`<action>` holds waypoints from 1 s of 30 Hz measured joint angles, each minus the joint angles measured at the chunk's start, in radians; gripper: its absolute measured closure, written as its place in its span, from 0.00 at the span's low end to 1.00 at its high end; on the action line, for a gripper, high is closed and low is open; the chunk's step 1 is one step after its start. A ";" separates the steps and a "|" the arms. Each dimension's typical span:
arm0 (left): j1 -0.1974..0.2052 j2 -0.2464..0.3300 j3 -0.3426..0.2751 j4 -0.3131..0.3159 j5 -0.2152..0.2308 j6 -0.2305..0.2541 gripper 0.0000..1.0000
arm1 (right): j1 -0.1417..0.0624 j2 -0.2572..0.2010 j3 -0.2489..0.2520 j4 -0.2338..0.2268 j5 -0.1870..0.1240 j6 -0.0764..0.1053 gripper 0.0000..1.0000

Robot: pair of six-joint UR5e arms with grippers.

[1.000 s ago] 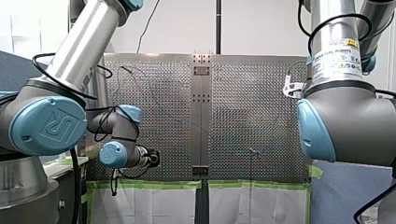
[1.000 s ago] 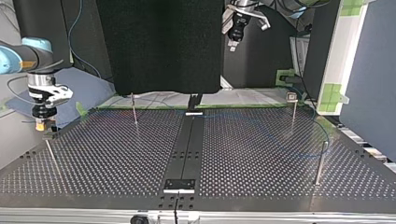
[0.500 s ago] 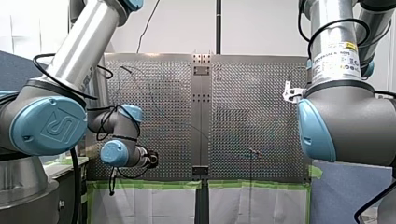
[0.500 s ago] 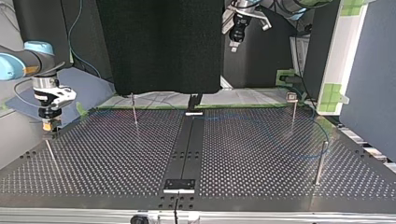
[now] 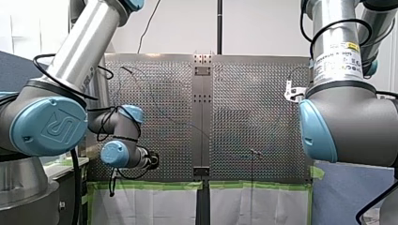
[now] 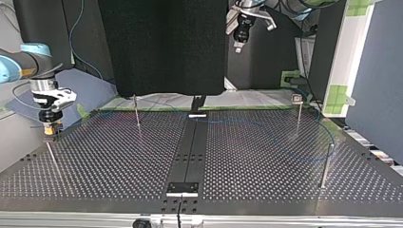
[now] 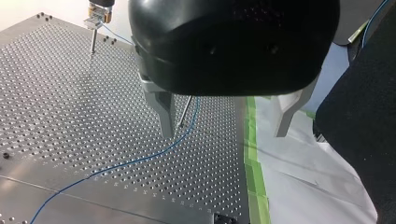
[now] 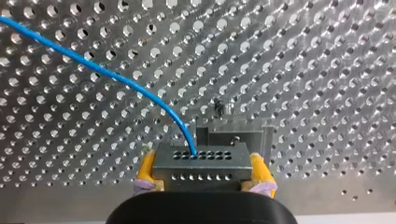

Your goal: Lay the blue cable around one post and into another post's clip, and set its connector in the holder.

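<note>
**Connector approach, right arm.** The right pincer point(image 8: 201, 171) is closed on the grey connector point(image 8: 201, 159), with its yellow pads pressed against the block's two short ends. The holder point(image 8: 233, 133), a small metal bracket, lies just ahead of this pincer and slightly to one side of the connector's middle. Whether connector and holder touch cannot be told. The connector's long axis runs across the pincer, roughly parallel to the holder's near wall (so the coming move is judged to be a short advance with a slight sideways correction, not a turn). The blue cable point(image 8: 93, 65) leaves the connector's far face and curves away over the perforated surface point(image 8: 327, 70).

In the top view the right pincer stands at the surface's left edge. The left pincer point(image 7: 224, 133) hangs open and empty, high above the far right part of the surface and well apart from the holder. Below it a thin post point(image 7: 185, 111) leans, and the cable passes just beside its foot; whether the cable bends around the post is not clear. The right arm is much the nearer to the holder.
</note>
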 joint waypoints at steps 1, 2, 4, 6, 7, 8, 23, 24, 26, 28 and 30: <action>0.000 0.000 0.000 0.000 0.000 0.000 0.00 | -0.002 0.000 0.000 0.000 -0.008 -0.003 1.00; 0.000 0.000 0.000 -0.001 0.000 0.000 0.00 | -0.003 0.000 -0.001 0.001 -0.016 -0.005 1.00; 0.000 0.000 0.000 -0.002 0.000 0.000 0.00 | -0.007 -0.001 -0.002 0.002 -0.032 -0.010 1.00; 0.000 0.000 0.000 -0.002 0.000 0.000 0.00 | -0.011 -0.001 -0.003 0.002 -0.048 -0.013 1.00; 0.000 0.000 0.001 -0.002 0.000 0.000 0.00 | -0.013 -0.001 -0.003 0.002 -0.055 -0.013 1.00; 0.000 0.000 0.000 -0.002 0.000 0.000 0.00 | -0.015 -0.002 -0.003 0.002 -0.059 -0.014 1.00; 0.000 0.000 0.001 -0.007 -0.003 0.003 0.00 | -0.043 -0.002 -0.012 -0.002 -0.108 -0.005 1.00; 0.000 0.000 0.001 -0.007 -0.003 0.003 0.00 | -0.043 -0.002 -0.014 -0.003 -0.111 -0.004 1.00; 0.000 0.000 0.001 -0.007 -0.003 0.003 0.00 | -0.043 -0.002 -0.016 -0.005 -0.114 -0.001 1.00; 0.000 0.000 0.001 -0.007 -0.003 0.003 0.00 | -0.044 -0.002 -0.018 -0.010 -0.116 0.007 1.00; 0.001 0.000 0.001 -0.007 -0.003 0.003 0.00 | -0.043 -0.001 -0.020 -0.012 -0.118 0.013 1.00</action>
